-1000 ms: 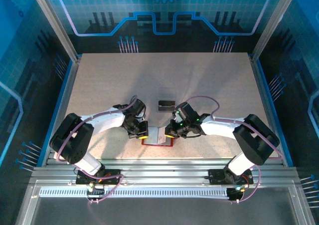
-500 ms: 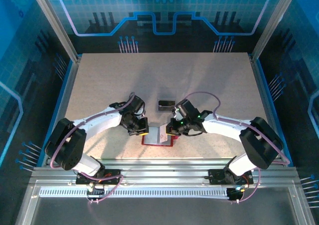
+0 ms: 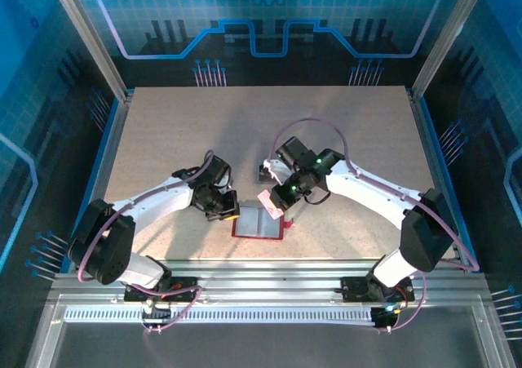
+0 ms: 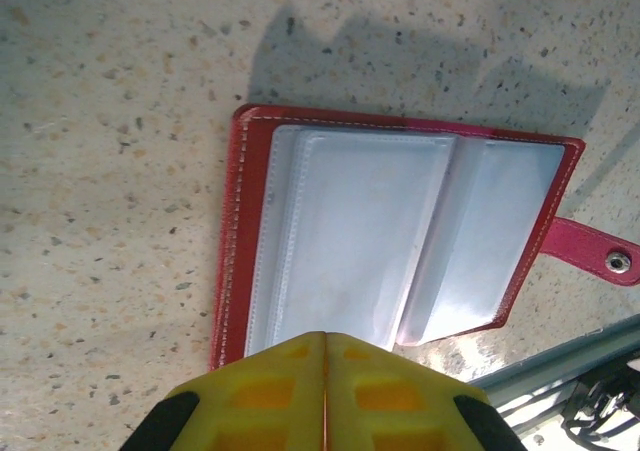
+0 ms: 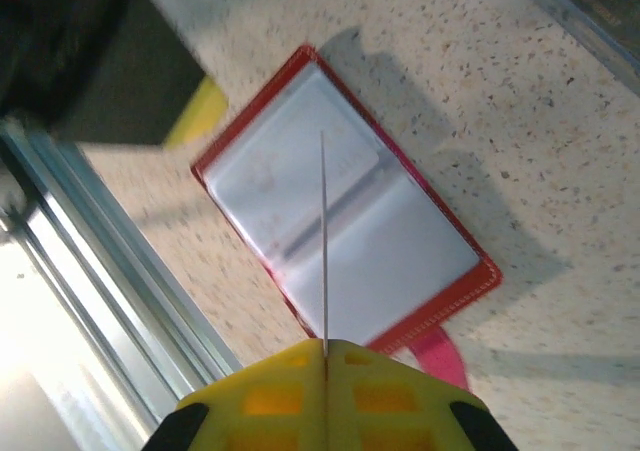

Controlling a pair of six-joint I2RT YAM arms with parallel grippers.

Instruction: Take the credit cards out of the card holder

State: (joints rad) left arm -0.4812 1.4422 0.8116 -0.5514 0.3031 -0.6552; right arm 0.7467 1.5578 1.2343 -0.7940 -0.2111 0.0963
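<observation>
Closest to the arm bases, the card holder lies open and flat on the table, close to the near edge and roughly between the 2 arms. Pale grey pockets face up with the red border all round. In the left wrist view the holder has its little tab with a metal snap sticking out to the side.

The left gripper sits low at the holder's left edge. From its own camera the left gripper has its 2 yellow fingers pressed together with nothing between them, tips right at the holder's rim. Can't tell if it's actually pushing down on it.

A bit farther back, the right gripper is up above the holder's far right corner, jaws clamped on 1 pale card. In the right wrist view that card is edge-on, just a thin line running up from between the fingers of the right gripper, with the open holder on the table below it.

Farthest out, just past the right gripper, a clear plastic box with a dark card in it stands on the table, apart from the holder and partly hidden by the arm. It's also in the corner of the right wrist view. Can't tell if it holds 1 card or a stack.
</observation>
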